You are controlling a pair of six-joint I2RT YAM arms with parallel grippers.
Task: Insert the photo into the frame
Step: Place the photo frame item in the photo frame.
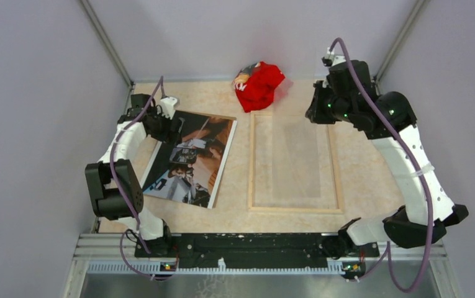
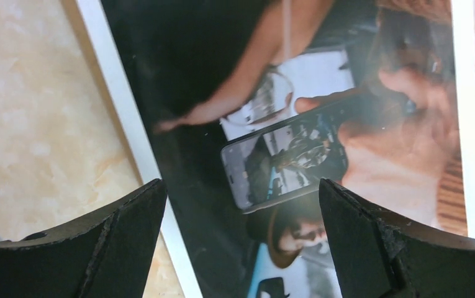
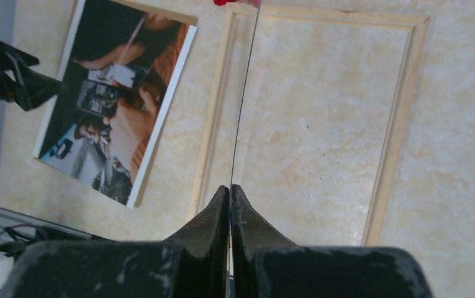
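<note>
The photo (image 1: 191,158), a dark print with a white border, lies flat on the table at the left, picture side up. My left gripper (image 1: 171,126) hovers over its far end with its jaws wide open and nothing between them; the left wrist view has the photo (image 2: 272,124) spread below the gripper (image 2: 242,198). The frame (image 1: 334,180) lies flat at centre right, pale wood back edges up. My right gripper (image 1: 318,112) is at the frame's far end, shut on a clear pane (image 1: 294,158) raised over the frame. The right wrist view shows that pane (image 3: 242,105) edge-on as a thin line running out of the gripper (image 3: 230,187).
A crumpled red cloth (image 1: 259,84) lies at the back of the table, just beyond the frame's far left corner. Grey walls close the table on the left, back and right. A black rail (image 1: 247,245) runs along the near edge between the arm bases.
</note>
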